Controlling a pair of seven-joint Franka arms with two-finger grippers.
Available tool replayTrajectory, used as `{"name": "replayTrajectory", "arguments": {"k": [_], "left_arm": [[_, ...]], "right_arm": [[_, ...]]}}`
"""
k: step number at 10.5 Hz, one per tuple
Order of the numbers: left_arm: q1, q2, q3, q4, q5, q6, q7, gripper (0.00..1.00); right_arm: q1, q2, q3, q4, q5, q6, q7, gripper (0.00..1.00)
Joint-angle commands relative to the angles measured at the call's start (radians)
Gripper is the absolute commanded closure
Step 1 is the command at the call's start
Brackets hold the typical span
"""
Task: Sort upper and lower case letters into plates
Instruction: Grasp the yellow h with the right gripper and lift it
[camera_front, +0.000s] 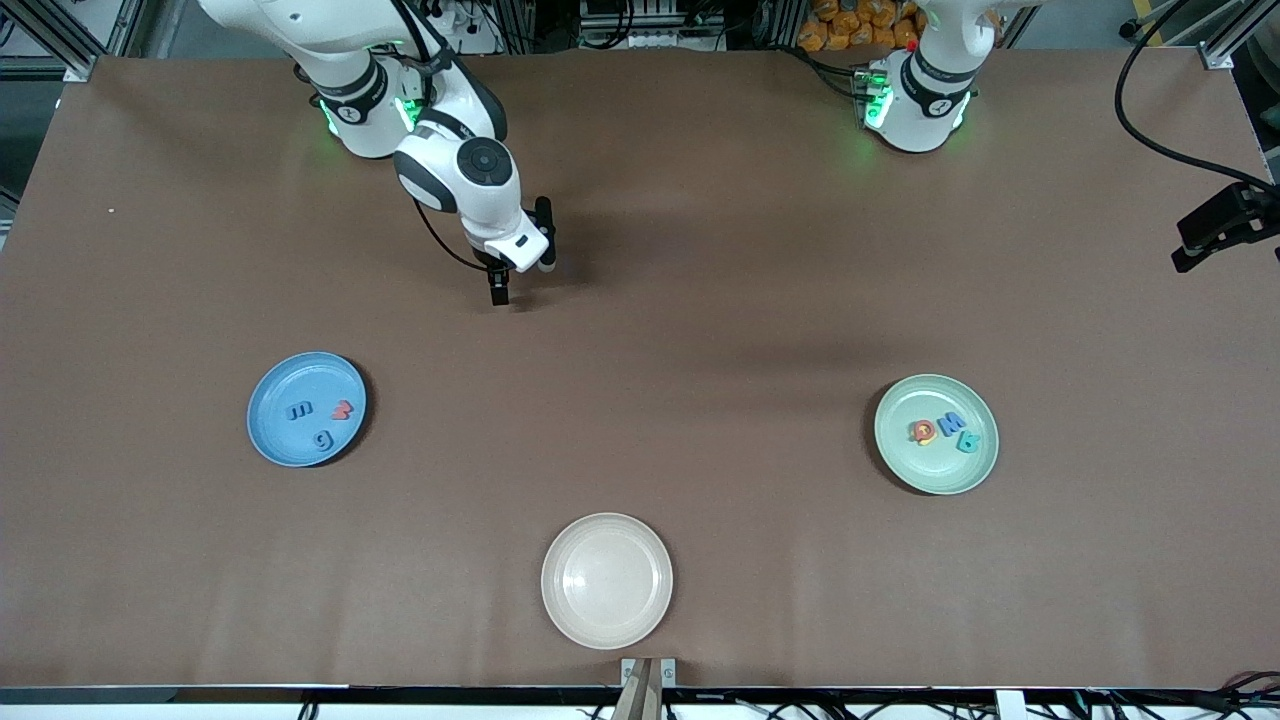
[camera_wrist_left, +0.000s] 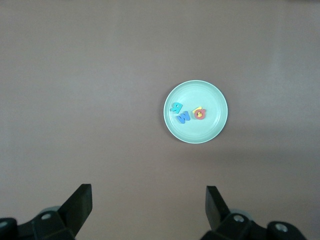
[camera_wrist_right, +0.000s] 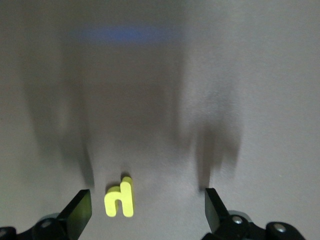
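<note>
We read the desk as a clock face in the front view, with twelve at the robots' bases. The right claw hangs low over the bare desk at about eleven o'clock. In the right wrist view the right claw has its fingers spread wide apart. A yellow letter lies flat on the desk between them, close to one finger and touching neither.

The blue plate sits at about eight o'clock and holds three letters: a blue one, a red one beside it, and another blue one nearer the front camera. The mint plate sits at about four o'clock. It holds a yellow-and-red piece, a blue letter and a teal letter, all close together.

A cream plate lies at six o'clock, nearest the front camera. The left arm waits. Its left claw is held high above the desk with its fingers wide apart, and the mint plate lies well below it.
</note>
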Motion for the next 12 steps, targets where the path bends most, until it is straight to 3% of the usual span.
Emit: {"name": "replayTrajectory", "arguments": {"k": [1,5,9,12], "left_arm": [[0.000,-0.010,0.006,-0.004,-0.015,-0.031,-0.015,0.00],[0.002,-0.010,0.006,-0.006,-0.015,-0.039,-0.017,0.00],[0.003,-0.013,0.006,-0.004,-0.013,-0.046,-0.015,0.00],[0.010,-0.012,0.006,-0.004,-0.013,-0.046,-0.017,0.00]], "right_arm": [[-0.007,-0.006,0.003,-0.052,-0.020,0.065,0.002,0.00],[-0.012,-0.019,0.003,-0.083,-0.025,0.088,0.000,0.00],[-0.047,-0.039,0.003,-0.094,-0.115,0.143,0.000,0.00],[-0.067,-0.037,0.003,-0.098,-0.120,0.171,0.000,0.00]]}}
